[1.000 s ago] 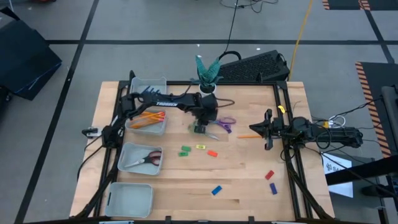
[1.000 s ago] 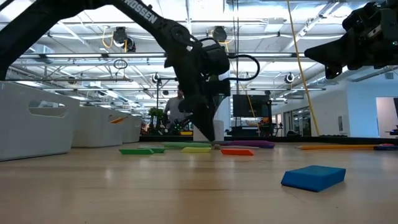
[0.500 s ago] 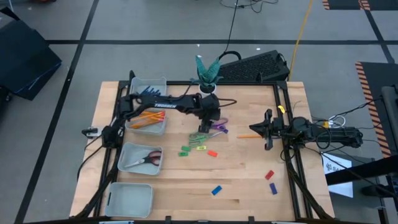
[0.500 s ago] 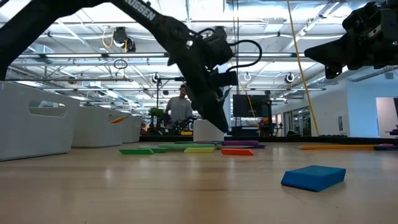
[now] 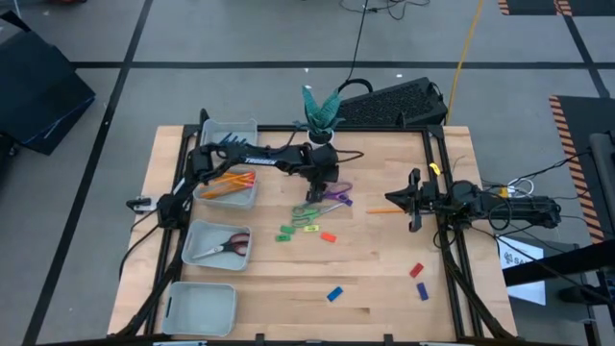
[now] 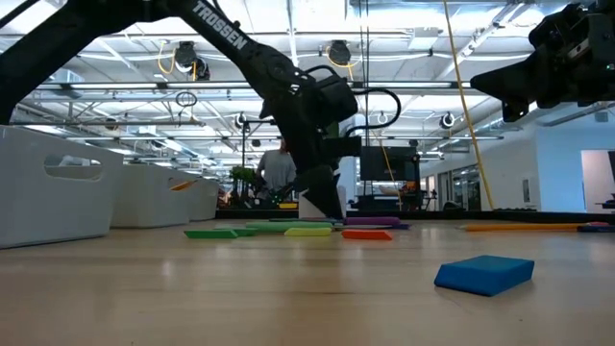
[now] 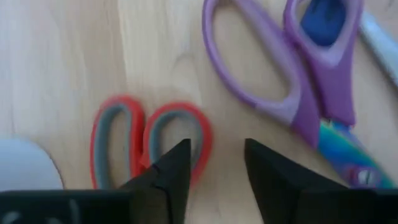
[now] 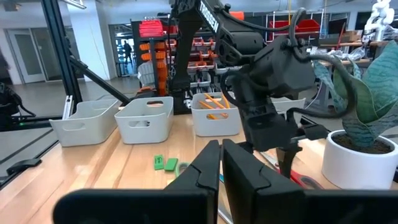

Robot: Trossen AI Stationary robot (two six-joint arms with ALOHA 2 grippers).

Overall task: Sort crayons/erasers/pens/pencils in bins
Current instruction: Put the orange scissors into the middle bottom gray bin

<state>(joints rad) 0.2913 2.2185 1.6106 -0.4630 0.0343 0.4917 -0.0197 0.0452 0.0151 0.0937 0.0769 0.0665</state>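
Wooden surface: left hand, fingers parted and empty, hovers directly above red-handled scissors, handles lying mostly to the left of the gap between its fingertips.

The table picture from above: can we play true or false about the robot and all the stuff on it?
1. The left gripper has its fingers apart over the red-and-grey plastic scissor handles. True.
2. Long orange pencils lie in a pale grey-blue plastic bin. True.
3. Every eraser is already in a bin. False: the flat blue rectangular eraser lies on the wooden table.
4. The right gripper holds the purple-handled scissors. False: those scissors lie on the table by the left gripper. The right gripper is shut and waits at the table's right side.
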